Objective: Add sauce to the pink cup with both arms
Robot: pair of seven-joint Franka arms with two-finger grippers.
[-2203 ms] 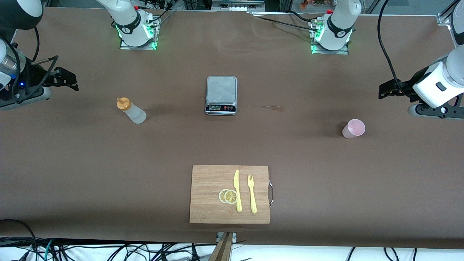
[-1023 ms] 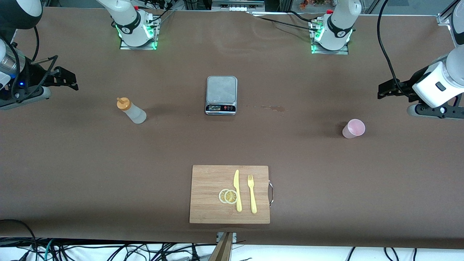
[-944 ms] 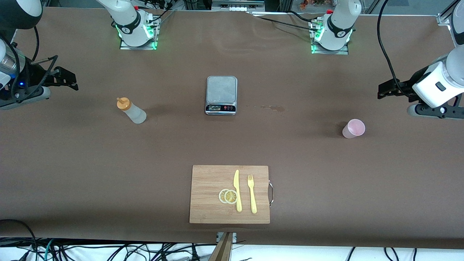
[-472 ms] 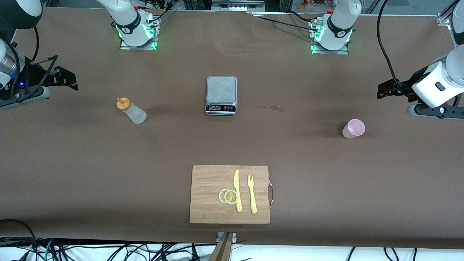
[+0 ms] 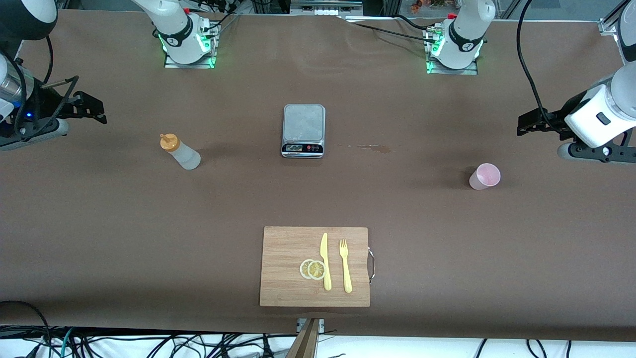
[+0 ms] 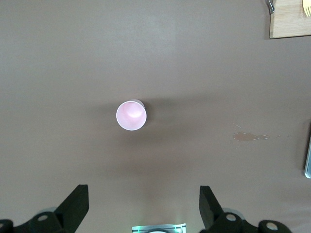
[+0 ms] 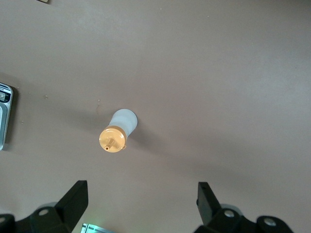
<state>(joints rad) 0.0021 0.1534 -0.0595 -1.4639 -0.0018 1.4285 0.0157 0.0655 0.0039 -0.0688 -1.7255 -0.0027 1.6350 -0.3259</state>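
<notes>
The sauce bottle (image 5: 181, 153), whitish with an orange nozzle cap, stands upright toward the right arm's end of the table. It also shows in the right wrist view (image 7: 119, 128). The pink cup (image 5: 484, 176) stands upright and empty toward the left arm's end, and it shows in the left wrist view (image 6: 131, 115). My right gripper (image 5: 102, 113) hangs open and empty high over the table, apart from the bottle; its wrist view (image 7: 141, 189) shows the same. My left gripper (image 5: 520, 127) hangs open and empty high over the table, apart from the cup, as in its wrist view (image 6: 143, 194).
A digital scale (image 5: 303, 130) sits mid-table, with a small spill stain (image 5: 372, 147) beside it. A wooden cutting board (image 5: 283, 248) near the front edge carries a yellow knife (image 5: 325, 261), a fork (image 5: 345, 266) and lemon slices (image 5: 313, 269).
The left gripper has not moved. The bottle, the cup and the right gripper have not moved.
</notes>
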